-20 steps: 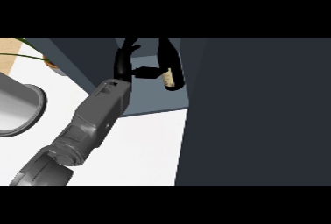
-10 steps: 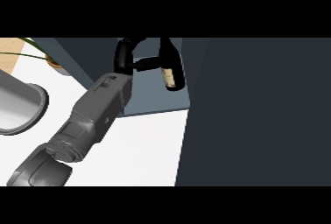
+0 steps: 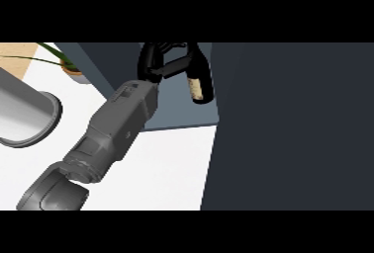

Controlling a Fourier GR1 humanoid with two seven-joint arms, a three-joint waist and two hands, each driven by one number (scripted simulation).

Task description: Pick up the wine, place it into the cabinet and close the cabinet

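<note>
Inside open cabinet, left hand curled round wine, bottle upright neck-up, base toward cabinet floor; right hand out of view.

Glossy dark glass wine, matt grey cabinet, smooth white counter

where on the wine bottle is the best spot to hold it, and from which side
Probably the dark body of the wine bottle, above its pale label, taken from the view's left. The bottle stands inside the cabinet, with the dark cabinet door close on its right, so only the left side is free. The left hand already curls round it there.
</note>
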